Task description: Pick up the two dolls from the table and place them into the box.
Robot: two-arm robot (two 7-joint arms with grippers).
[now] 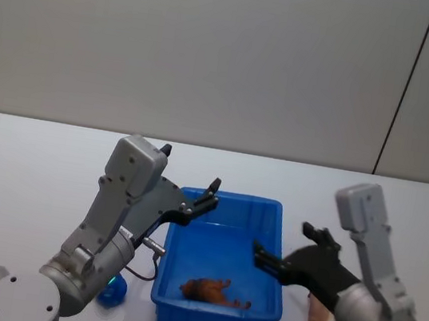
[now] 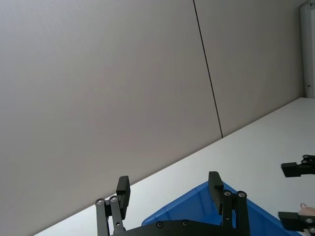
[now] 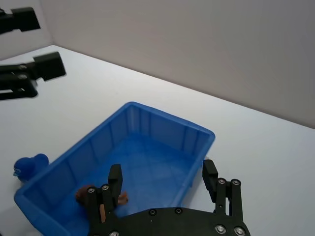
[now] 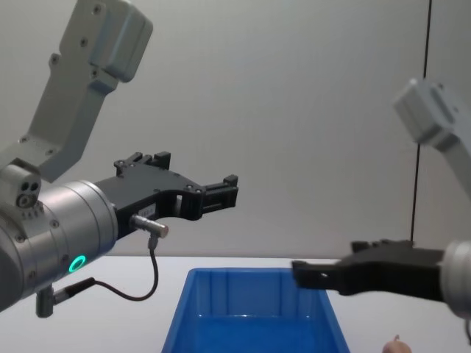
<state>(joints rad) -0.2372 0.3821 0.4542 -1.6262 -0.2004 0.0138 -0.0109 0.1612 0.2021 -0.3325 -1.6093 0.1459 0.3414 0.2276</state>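
The blue box point(image 1: 284, 243) stands on the white table point(image 1: 27, 173) in front of me. The brown doll point(image 1: 207, 290) lies inside it near the front wall, also seen partly behind a finger as the brown doll point(image 3: 84, 194). The pale pink doll point(image 1: 318, 318) stands on the table just right of the box, half hidden by my right arm; its top shows as the pink doll point(image 4: 395, 344). My left gripper point(image 1: 206, 195) hovers open and empty above the box's far left corner. My right gripper point(image 1: 284, 243) hangs open and empty over the box's right rim.
A small blue toy point(image 1: 112, 291) sits on the table against the box's left front corner, also visible as the blue toy point(image 3: 28, 165). A plain grey wall point(image 1: 215, 48) rises behind the table.
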